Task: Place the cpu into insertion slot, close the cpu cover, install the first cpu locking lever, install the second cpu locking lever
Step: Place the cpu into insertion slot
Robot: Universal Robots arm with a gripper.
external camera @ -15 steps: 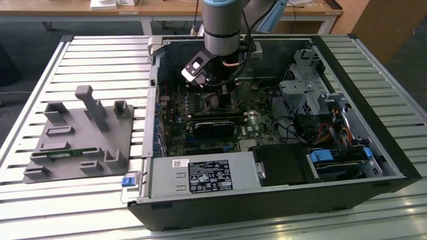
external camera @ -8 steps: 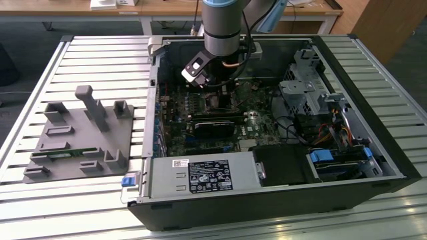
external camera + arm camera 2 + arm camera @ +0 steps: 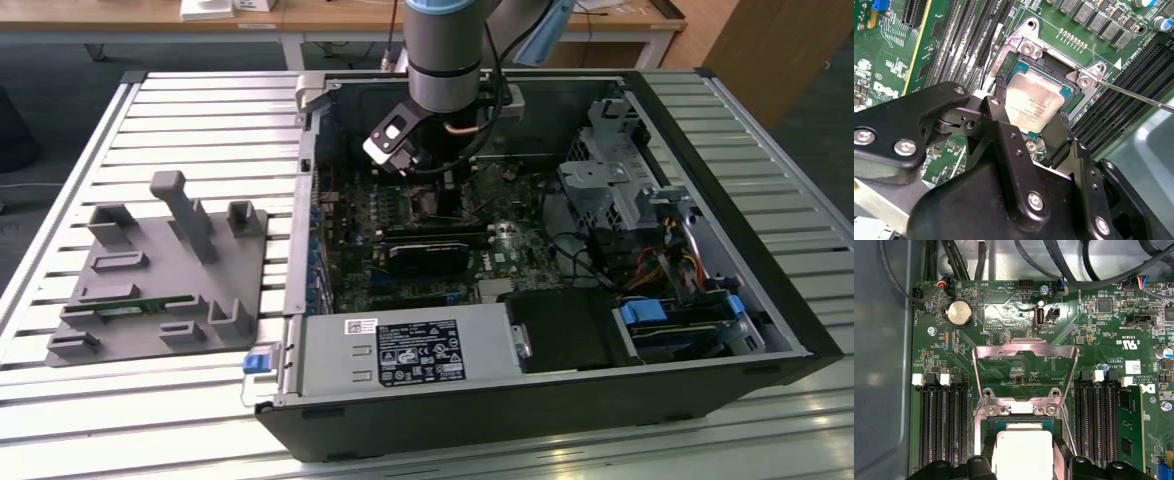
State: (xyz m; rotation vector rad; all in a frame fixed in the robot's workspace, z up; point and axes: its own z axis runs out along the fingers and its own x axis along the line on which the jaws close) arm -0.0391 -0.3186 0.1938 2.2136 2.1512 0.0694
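Computer case (image 3: 534, 400): lies open on the slatted table (image 3: 200, 110), in the middle of my exterior view.
Arm (image 3: 447, 50): enters at twelve o'clock and reaches down into the case.
Fixture plate (image 3: 147, 290): grey, at nine o'clock from the case in the exterior view, well apart from the arm.
Motherboard (image 3: 954, 355): green, with long black memory slots (image 3: 941, 430) on both sides of the socket.
Cpu cover (image 3: 1024, 346): stands raised on its hinge, so the socket is uncovered.
Gripper (image 3: 1031, 107): I see its black fingers (image 3: 999, 100) clamped on two opposite edges of the cpu.
Insertion slot (image 3: 1050, 64): dark with a grey rim, directly under the gripper.
Cpu (image 3: 1034, 102): silvery top up, level, held within the slot's rim. I cannot tell if it is fully seated.
Locking lever (image 3: 1134, 95): thin rod running out from a rim corner.
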